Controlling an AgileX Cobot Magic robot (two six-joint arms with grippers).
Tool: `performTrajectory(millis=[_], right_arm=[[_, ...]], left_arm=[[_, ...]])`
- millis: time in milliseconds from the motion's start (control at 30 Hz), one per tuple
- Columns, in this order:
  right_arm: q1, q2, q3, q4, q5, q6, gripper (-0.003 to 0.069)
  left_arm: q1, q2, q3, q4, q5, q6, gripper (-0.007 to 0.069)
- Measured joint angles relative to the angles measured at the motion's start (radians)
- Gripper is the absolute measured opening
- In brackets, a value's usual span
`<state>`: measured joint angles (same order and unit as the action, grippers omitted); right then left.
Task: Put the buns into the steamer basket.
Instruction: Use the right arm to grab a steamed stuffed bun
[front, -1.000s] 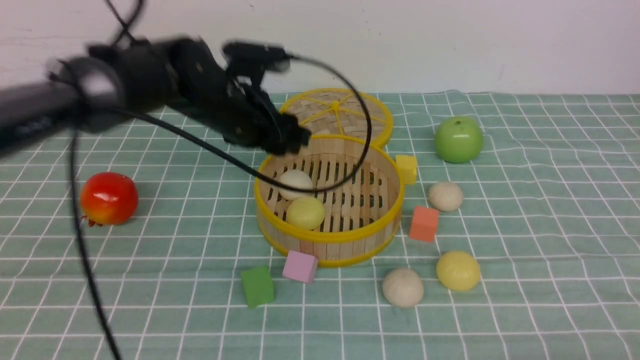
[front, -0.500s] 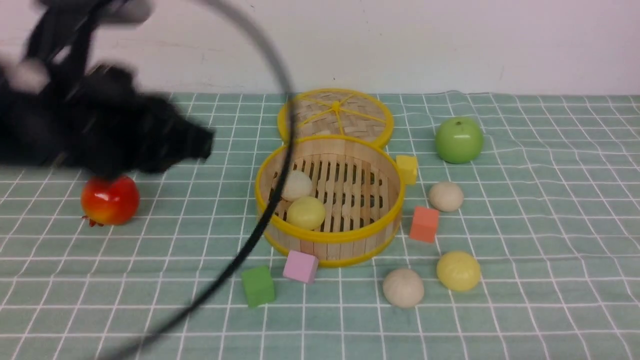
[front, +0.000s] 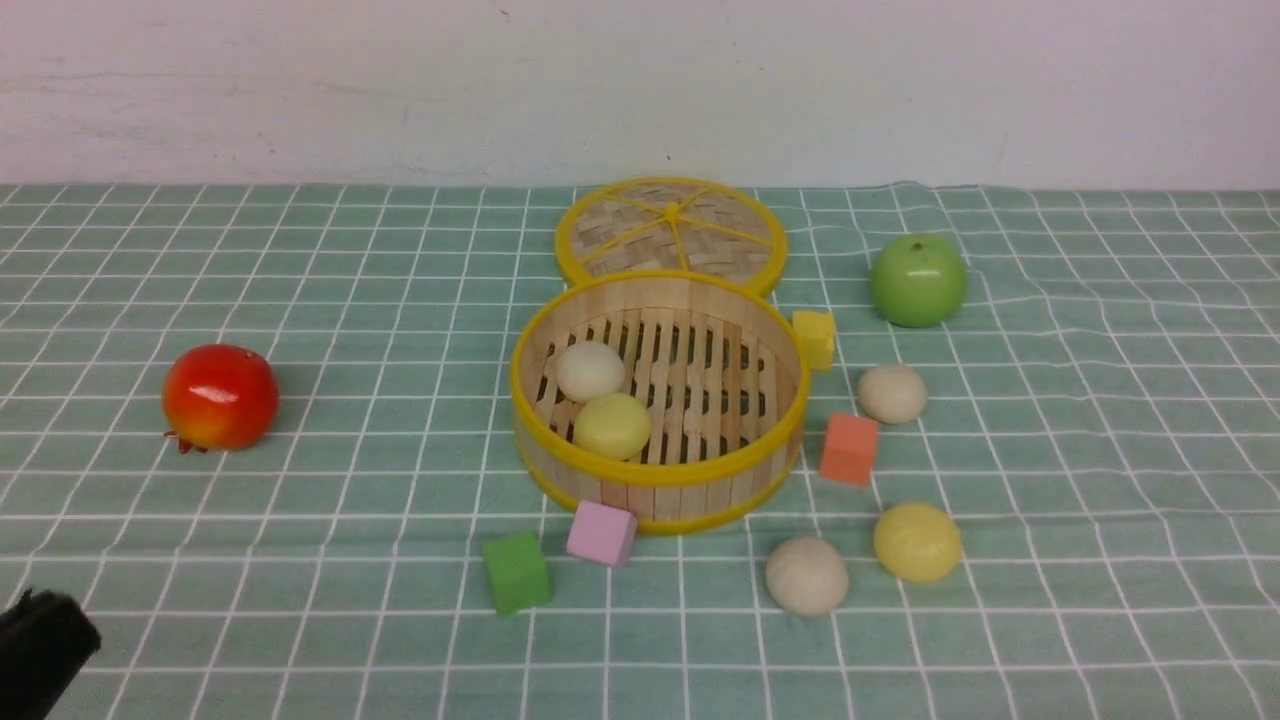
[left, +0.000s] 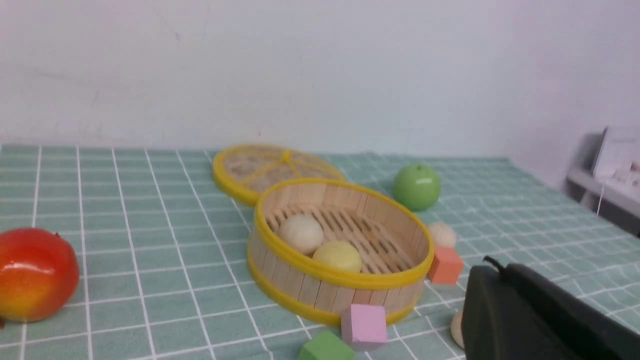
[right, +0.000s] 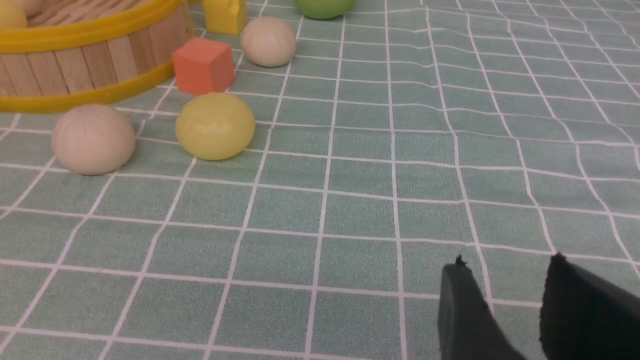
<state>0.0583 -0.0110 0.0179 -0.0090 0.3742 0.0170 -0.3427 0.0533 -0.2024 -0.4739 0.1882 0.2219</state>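
Left gripper (front: 45, 640) has withdrawn from the steamer basket (front: 655, 475) to near left, jaws together; right gripper (right: 507, 265) jaws apart, empty.

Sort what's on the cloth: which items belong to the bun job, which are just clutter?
Job: steamer basket; inside it, off-white bun, pale yellow bun; outside it, far beige bun, near beige bun, loose yellow bun.
Lying about: woven lid, green apple, red fruit, yellow cube, orange cube, pink cube, green cube.
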Motion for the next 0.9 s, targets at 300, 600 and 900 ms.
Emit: performTrajectory(millis=[300,600,900], right_arm=[[0.000,0.000,0.000,0.000,0.000,0.000,0.0240],[0.000,0.000,0.007,0.306,-0.167,0.230,0.0240],[0.003,0.032,-0.063,0.544,-0.263,0.332,0.0235]], left_arm=[[0.000,-0.053,0.039,-0.006,-0.024,-0.001,-0.0014],[0.000,-0.053,0.042,-0.008,-0.021,-0.001,-0.0014],[0.000,-0.053,0.042,-0.008,-0.021,-0.001,-0.0013]])
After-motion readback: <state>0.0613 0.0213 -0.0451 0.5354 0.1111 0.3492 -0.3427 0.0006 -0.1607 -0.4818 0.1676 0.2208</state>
